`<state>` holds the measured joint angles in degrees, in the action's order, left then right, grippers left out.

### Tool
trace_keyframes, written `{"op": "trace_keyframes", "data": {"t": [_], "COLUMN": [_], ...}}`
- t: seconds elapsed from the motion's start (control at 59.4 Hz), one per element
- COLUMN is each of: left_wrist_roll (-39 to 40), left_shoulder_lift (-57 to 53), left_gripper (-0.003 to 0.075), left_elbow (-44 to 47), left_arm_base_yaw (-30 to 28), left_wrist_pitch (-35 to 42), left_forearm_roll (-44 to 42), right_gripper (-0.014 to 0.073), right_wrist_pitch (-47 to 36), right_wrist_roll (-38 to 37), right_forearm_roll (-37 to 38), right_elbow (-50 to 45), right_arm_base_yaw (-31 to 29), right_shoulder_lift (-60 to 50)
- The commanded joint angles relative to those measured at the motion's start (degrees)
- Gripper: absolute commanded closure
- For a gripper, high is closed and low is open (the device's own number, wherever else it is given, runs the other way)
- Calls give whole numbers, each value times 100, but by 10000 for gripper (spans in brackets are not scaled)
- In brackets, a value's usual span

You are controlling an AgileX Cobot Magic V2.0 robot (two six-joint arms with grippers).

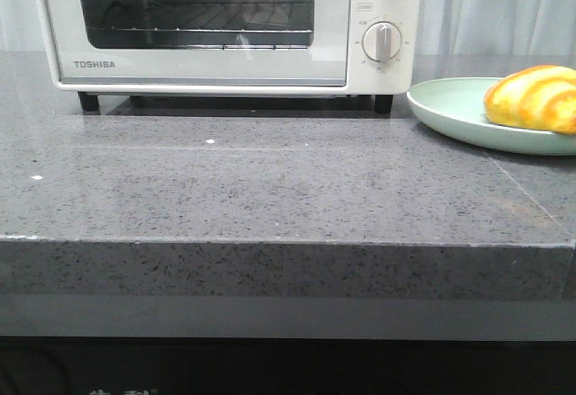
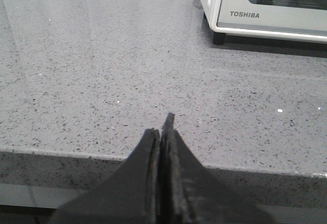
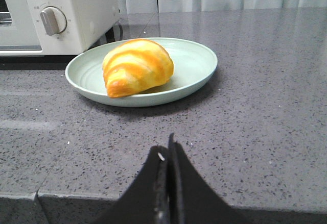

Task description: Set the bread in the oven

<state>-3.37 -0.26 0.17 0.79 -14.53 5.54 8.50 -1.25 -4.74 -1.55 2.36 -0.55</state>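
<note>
The bread (image 1: 535, 98), golden-yellow with orange-brown stripes, lies on a pale green plate (image 1: 450, 107) at the right of the counter; it also shows in the right wrist view (image 3: 137, 67). The white Toshiba oven (image 1: 216, 67) stands at the back, door closed, wire rack visible through the glass; its corner shows in the left wrist view (image 2: 265, 17). My left gripper (image 2: 162, 129) is shut and empty, hovering at the counter's front edge. My right gripper (image 3: 167, 147) is shut and empty, at the front edge, short of the plate (image 3: 194, 60). Neither gripper appears in the front view.
The grey speckled stone counter (image 1: 270, 188) has a front edge close to both grippers. The oven's knobs (image 1: 382, 42) face front, next to the plate. A pale curtain hangs behind.
</note>
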Motion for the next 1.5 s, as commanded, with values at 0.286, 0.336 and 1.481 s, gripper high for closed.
{"op": "trace_keyframes", "data": {"t": [0.286,0.336,1.481], "left_wrist_roll": [51,51,5], "left_shoulder_lift": [-103,-103,-103], "left_gripper": [741,741,741], "left_elbow": [47,47,47], "left_arm_base_yaw": [3,3,3], "left_wrist_pitch": [439,439,911], "left_forearm_roll": [27,27,-161], "right_gripper": [663,663,663], "right_wrist_pitch": [-417,-417,-1142], "right_wrist_roll": [32,32,32], "right_forearm_roll": [-14,-14,-14], "right_elbow": [34,34,34], "right_arm_base_yaw": [-27,-27,-27], "right_shoulder_lift": [-129,-129,-129]}}
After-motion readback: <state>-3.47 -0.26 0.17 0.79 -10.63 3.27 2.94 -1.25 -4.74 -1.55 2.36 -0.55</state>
